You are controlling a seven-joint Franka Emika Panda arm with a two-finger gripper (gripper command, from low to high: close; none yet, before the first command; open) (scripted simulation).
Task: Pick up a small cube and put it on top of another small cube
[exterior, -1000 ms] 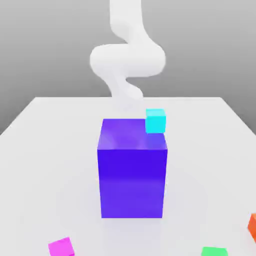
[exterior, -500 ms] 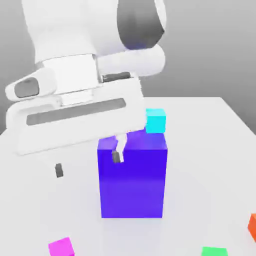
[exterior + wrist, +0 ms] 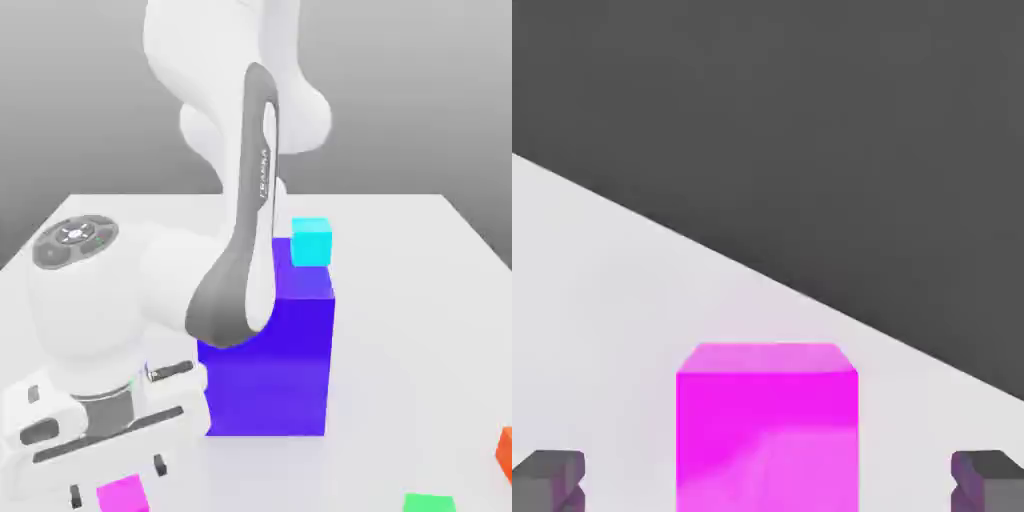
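magenta small cube (image 3: 767, 425) between released fingers (image 3: 552, 478), hand view; exterior: same cube (image 3: 311, 242)

Simulated test scene, plain white table (image 3: 420, 300), flat grey backdrop, slightly glossy blocks

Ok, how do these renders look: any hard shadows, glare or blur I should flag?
Exterior view: lighting is flat and even, with only a faint soft shading on the table beside the big blue-violet block; no glare. Hand view: the small magenta cube shows a paler patch on its near face and slightly soft edges, between the open pincer's fingertips.
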